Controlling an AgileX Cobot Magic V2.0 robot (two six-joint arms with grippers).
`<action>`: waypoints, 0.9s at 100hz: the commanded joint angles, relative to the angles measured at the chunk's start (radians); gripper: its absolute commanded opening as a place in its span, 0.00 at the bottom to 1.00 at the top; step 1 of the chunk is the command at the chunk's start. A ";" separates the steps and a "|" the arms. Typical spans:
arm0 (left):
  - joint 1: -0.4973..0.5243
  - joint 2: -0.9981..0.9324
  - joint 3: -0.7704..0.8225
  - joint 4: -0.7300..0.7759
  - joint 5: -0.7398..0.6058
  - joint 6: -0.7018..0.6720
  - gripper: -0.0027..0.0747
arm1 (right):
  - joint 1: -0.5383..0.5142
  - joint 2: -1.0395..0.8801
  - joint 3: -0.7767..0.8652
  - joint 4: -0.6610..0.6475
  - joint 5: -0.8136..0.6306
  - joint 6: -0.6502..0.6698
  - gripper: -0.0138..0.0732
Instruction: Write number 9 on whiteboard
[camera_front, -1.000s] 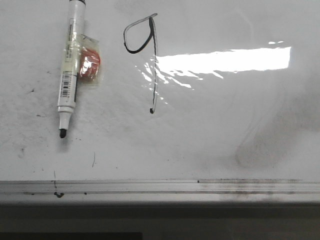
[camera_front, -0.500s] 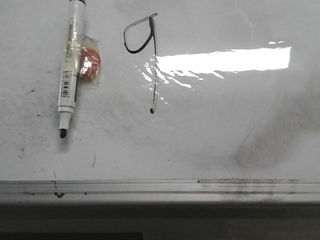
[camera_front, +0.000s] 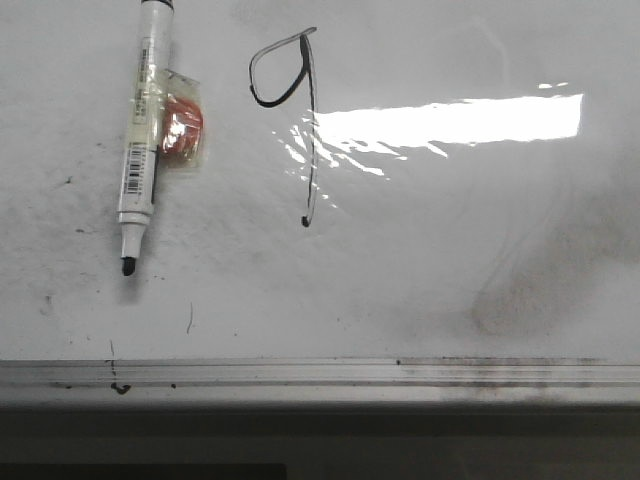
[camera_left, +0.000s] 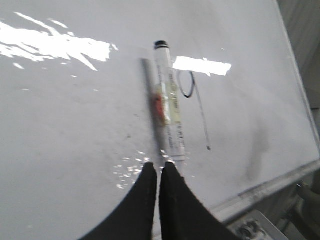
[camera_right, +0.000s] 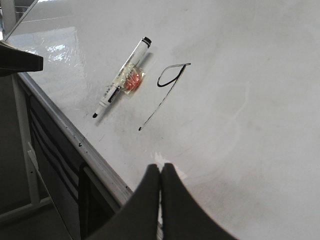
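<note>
The number 9 (camera_front: 290, 110) stands complete on the whiteboard (camera_front: 420, 270): a small rounded loop with a long straight tail ending in a dot. The figure needs no further stroke, so the writing appears done.

The marker (camera_front: 138, 140) lies flat on the board, uncapped, its black tip toward the silver frame strip (camera_front: 320, 373). A small red object in clear wrapping (camera_front: 182, 130) is stuck to the barrel's side; what it is cannot be told. It may serve as a grip aid, though that is a judgement only.

In the left wrist view, the left gripper (camera_left: 158, 172) has its fingers pressed together with nothing between them. The marker (camera_left: 169, 105) lies just ahead of the fingertips, not visibly touching them, which fits a pen set down and released. The number 9 (camera_left: 195, 100) sits just beside the marker, to its right.

In the right wrist view, the right gripper (camera_right: 161, 172) is likewise closed on nothing and hangs over bare board near the frame. The number 9 (camera_right: 167, 87) lies ahead of it, well apart, with the marker (camera_right: 122, 82) just left of the figure. This arm plays no part in holding the pen.

Neither gripper shows in the front view.
</note>
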 joint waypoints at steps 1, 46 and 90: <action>0.083 -0.016 0.027 -0.016 -0.058 0.013 0.01 | -0.003 0.015 -0.026 -0.008 -0.086 0.002 0.08; 0.507 -0.151 0.039 -0.123 0.089 0.491 0.01 | -0.003 0.015 -0.026 -0.008 -0.084 0.002 0.08; 0.640 -0.153 0.039 -0.129 0.367 0.575 0.01 | -0.003 0.015 -0.026 -0.008 -0.082 0.002 0.08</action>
